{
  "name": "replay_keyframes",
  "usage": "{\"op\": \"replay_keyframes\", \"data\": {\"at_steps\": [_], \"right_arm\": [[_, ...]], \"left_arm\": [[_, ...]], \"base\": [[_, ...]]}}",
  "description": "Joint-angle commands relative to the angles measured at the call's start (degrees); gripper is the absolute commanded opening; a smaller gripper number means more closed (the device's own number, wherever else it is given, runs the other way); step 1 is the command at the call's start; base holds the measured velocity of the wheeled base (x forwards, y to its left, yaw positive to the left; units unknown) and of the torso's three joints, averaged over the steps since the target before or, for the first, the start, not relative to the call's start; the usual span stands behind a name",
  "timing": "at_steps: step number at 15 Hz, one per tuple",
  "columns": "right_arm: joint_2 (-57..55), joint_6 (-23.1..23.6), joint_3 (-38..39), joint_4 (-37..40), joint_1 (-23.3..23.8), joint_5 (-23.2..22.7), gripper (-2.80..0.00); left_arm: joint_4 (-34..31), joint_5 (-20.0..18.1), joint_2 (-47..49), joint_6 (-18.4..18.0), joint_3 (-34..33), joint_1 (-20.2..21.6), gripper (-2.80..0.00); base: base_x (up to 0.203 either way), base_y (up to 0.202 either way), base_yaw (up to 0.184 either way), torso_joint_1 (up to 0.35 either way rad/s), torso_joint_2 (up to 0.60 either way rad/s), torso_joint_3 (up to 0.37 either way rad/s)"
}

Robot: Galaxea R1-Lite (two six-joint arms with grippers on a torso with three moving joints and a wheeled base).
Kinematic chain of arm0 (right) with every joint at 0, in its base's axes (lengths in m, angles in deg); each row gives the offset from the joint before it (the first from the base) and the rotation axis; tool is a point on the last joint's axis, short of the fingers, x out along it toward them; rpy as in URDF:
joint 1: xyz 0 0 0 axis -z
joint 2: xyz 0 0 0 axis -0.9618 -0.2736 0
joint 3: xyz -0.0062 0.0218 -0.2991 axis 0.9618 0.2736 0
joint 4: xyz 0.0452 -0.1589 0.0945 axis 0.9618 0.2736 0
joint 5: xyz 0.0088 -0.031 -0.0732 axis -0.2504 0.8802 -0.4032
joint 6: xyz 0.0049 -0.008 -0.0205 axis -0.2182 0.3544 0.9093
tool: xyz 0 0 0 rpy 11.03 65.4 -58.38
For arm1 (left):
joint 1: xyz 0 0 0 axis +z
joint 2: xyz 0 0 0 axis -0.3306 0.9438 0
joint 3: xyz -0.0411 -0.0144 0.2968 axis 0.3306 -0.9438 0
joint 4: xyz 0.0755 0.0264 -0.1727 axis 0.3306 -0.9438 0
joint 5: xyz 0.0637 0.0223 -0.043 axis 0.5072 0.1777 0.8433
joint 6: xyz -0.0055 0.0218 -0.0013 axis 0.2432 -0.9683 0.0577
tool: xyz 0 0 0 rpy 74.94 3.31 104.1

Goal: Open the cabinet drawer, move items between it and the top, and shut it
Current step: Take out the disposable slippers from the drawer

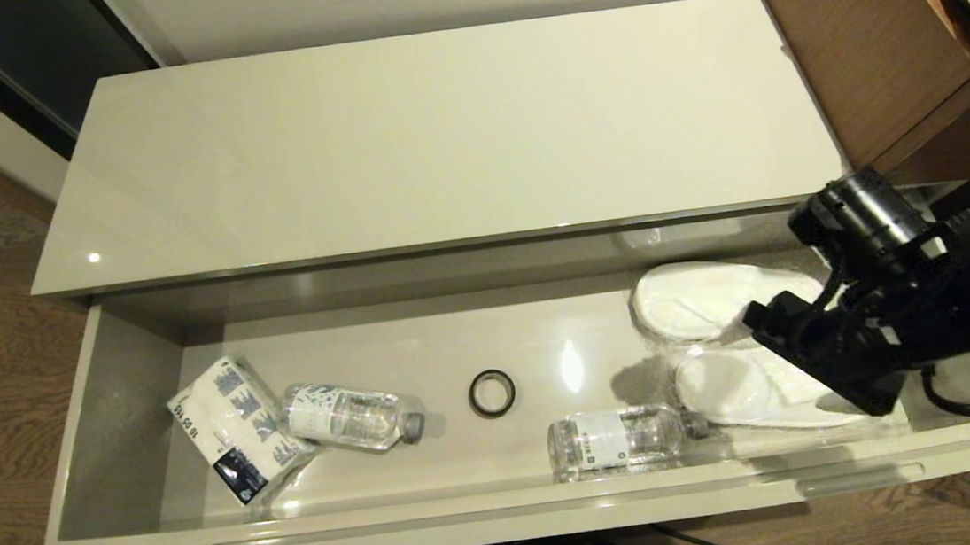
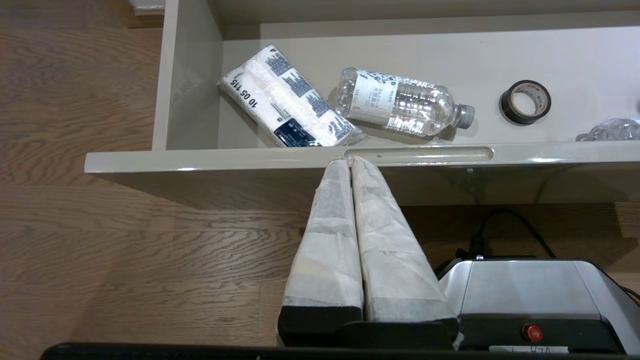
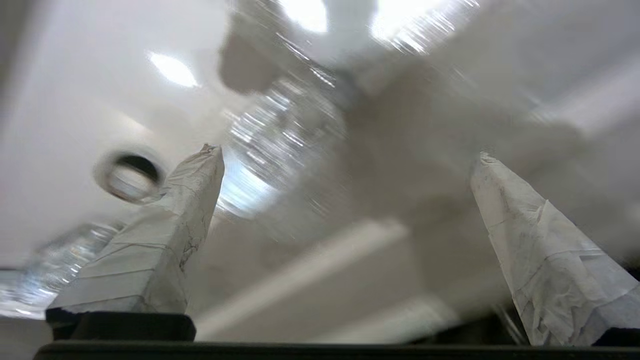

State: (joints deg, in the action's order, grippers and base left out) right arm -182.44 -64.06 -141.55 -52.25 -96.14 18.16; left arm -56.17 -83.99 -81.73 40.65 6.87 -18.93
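Observation:
The cabinet drawer (image 1: 509,519) is pulled fully out below the cream-white top (image 1: 436,135), which is bare. Two white slippers in clear plastic lie side by side at the drawer's right end, one further back (image 1: 701,296) and one nearer the front (image 1: 727,387). My right gripper (image 1: 744,332) hangs open just over them, with its fingers (image 3: 200,190) spread wide and nothing between them. My left gripper (image 2: 347,159) is shut and empty, low in front of the drawer, with its tips at the left end of a recessed slot (image 2: 425,152) in the front panel.
In the drawer lie a blue-printed tissue pack (image 1: 237,425), a water bottle (image 1: 348,417) beside it, a black tape roll (image 1: 492,393) and a second bottle (image 1: 621,439) close to the slippers. A brown wooden desk (image 1: 882,47) stands at the right. My base (image 2: 520,290) sits under the drawer front.

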Motion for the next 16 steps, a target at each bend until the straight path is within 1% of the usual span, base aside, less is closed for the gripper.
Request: {"op": "replay_keyframes", "data": {"at_steps": [1,3,5,6,7,8,9,11,13,15,16], "right_arm": [[-5.20,0.67,-6.75,-0.28,-0.72,0.52,0.00],[-7.99,1.46,-11.26,-0.33,-1.74,4.09,0.00],[-11.46,2.11,-12.87,-0.88,-3.52,11.95,0.00],[-13.34,2.00,-13.82,-0.98,-5.51,14.97,0.00],[-15.17,1.59,-15.55,-0.59,-7.22,17.35,0.00],[-15.37,1.36,-15.69,-0.66,-7.87,18.37,0.00],[-14.62,1.18,-14.26,-1.02,-8.24,18.70,0.00],[-12.31,1.93,-11.05,-1.77,-8.28,17.94,0.00],[-9.70,6.63,-8.73,-4.53,-7.53,13.03,0.00],[-5.97,8.04,-5.74,-4.02,-5.04,10.36,0.00],[-2.67,9.54,-3.82,-3.71,-2.86,7.97,0.00]], "left_arm": [[-0.02,-0.10,0.07,-0.01,-0.09,0.06,-2.80],[-0.02,-0.10,0.07,-0.01,-0.09,-0.03,-2.80],[-0.02,-0.09,0.07,-0.01,-0.09,-0.03,-2.80],[-0.02,-0.02,0.07,-0.01,-0.09,0.06,-2.80],[-0.02,-0.06,0.07,-0.01,-0.09,0.05,-2.80],[-0.02,-0.02,0.07,-0.01,-0.09,0.06,-2.80],[-0.02,-0.07,0.07,-0.01,-0.09,0.01,-2.80],[-0.02,-0.02,0.07,-0.01,-0.09,-0.03,-2.80],[-0.02,-0.05,0.07,-0.01,-0.09,-0.03,-2.80],[-0.02,-0.08,0.07,-0.01,-0.09,-0.03,-2.80],[-0.02,-0.02,0.07,-0.01,-0.09,0.03,-2.80]], "base": [[0.000,0.000,0.000,0.000,0.00,0.000],[0.000,0.000,0.000,0.000,0.00,0.000],[0.000,0.000,0.000,0.000,0.00,0.000],[0.000,0.000,0.000,0.000,0.00,0.000],[0.000,0.000,0.000,0.000,0.00,0.000],[0.000,0.000,0.000,0.000,0.00,0.000],[0.000,0.000,0.000,0.000,0.00,0.000],[0.000,0.000,0.000,0.000,0.00,0.000],[0.000,0.000,0.000,0.000,0.00,0.000],[0.000,0.000,0.000,0.000,0.00,0.000],[0.000,0.000,0.000,0.000,0.00,0.000]]}}
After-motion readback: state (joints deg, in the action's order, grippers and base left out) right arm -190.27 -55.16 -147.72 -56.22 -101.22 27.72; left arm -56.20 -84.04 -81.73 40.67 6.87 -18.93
